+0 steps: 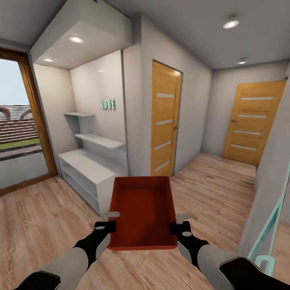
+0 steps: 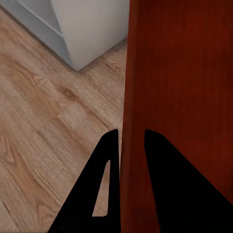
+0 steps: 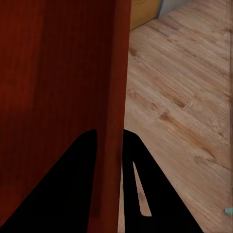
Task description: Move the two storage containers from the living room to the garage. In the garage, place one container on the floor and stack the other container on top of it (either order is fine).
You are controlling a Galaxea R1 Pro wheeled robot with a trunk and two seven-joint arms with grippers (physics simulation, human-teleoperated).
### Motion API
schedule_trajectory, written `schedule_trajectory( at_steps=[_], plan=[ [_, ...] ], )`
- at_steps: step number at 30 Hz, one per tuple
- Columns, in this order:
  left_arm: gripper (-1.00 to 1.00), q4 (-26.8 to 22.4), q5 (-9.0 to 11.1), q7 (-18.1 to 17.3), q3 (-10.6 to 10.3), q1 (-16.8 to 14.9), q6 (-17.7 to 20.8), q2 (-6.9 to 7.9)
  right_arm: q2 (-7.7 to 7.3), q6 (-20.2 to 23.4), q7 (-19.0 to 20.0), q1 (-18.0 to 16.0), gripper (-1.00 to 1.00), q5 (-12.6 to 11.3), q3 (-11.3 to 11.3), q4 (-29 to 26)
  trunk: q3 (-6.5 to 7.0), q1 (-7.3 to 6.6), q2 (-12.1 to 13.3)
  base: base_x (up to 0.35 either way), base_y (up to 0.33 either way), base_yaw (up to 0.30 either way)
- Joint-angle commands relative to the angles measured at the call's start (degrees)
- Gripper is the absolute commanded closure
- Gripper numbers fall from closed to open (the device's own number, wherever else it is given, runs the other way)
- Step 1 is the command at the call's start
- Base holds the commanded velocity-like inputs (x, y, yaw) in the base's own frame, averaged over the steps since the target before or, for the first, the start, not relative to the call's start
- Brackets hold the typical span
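One orange-red storage container (image 1: 143, 211) hangs in front of me above the light wood-plank flooring, open side up, held level between both arms. My left gripper (image 1: 109, 219) is shut on its left wall (image 2: 130, 97), one finger on each face. On the opposite wall (image 3: 119, 87) my right gripper (image 1: 180, 222) is shut the same way. The bin looks empty inside. The second container is out of view.
A white low cabinet (image 1: 86, 169) with wall shelves stands ahead left, just beyond the bin. A wood-framed glass door (image 1: 20, 125) is at far left. Two honey-brown doors (image 1: 164, 121) (image 1: 253, 121) line the hallway ahead right. A pale teal frame (image 1: 270, 229) leans at the right edge.
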Motion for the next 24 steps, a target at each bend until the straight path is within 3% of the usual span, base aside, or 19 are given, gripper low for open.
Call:
schedule_trajectory(
  at_steps=[1,24],
  plan=[
    [1.0,-0.01,0.41,0.67,1.01,-0.02,0.4,1.94,-0.13,-0.4,-0.6,-0.08,1.0,-0.58,-0.95,-0.1,-0.09,0.04,-0.07,0.297,0.192,-0.243],
    [1.0,-0.01,0.41,0.67,1.01,-0.02,0.41,1.94,-0.13,-0.39,-0.71,-0.08,1.0,-0.58,-0.99,-0.1,-0.09,0.04,-0.07,0.281,0.241,-0.256]
  ],
)
